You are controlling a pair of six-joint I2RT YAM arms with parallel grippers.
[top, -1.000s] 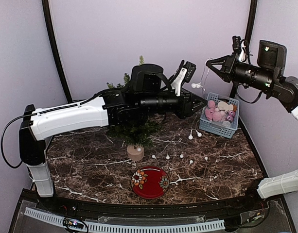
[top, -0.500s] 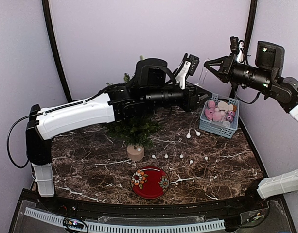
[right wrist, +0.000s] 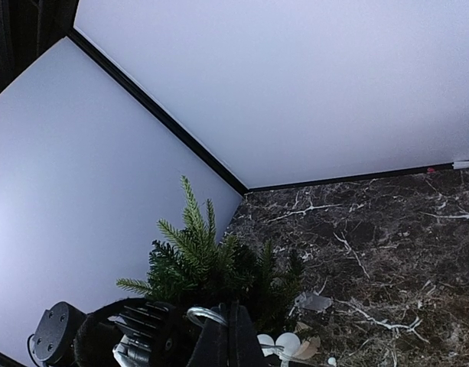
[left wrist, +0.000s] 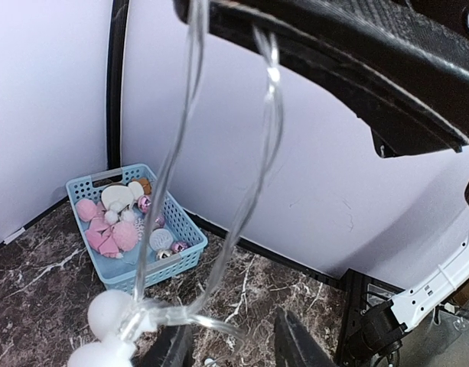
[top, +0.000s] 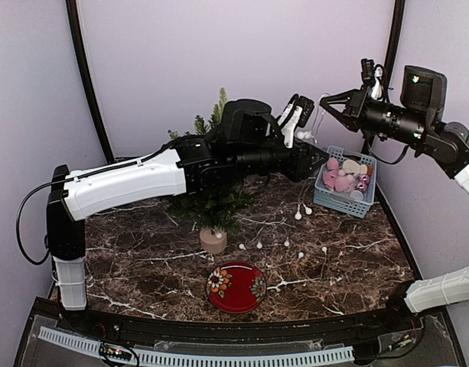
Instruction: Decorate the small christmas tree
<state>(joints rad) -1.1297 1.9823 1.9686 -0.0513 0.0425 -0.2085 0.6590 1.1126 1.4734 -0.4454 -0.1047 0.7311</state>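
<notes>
Dark marble tabletop (top: 356, 252) is carrying the small green christmas tree (top: 211, 206), mid-left under the left arm. Right fingers (right wrist: 232, 340) are pinching the clear white-bulb light string (left wrist: 108, 313); left fingers (left wrist: 295, 344) are standing parted. Probably best draping it slowly, avoiding branch snags.

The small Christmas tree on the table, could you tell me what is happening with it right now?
The right gripper holds a clear light string up high, fingers shut on it. The left gripper, reaching past the small christmas tree, has its fingers open around the hanging wire. The string's other white bulbs lie on the table beside the tree.
</notes>
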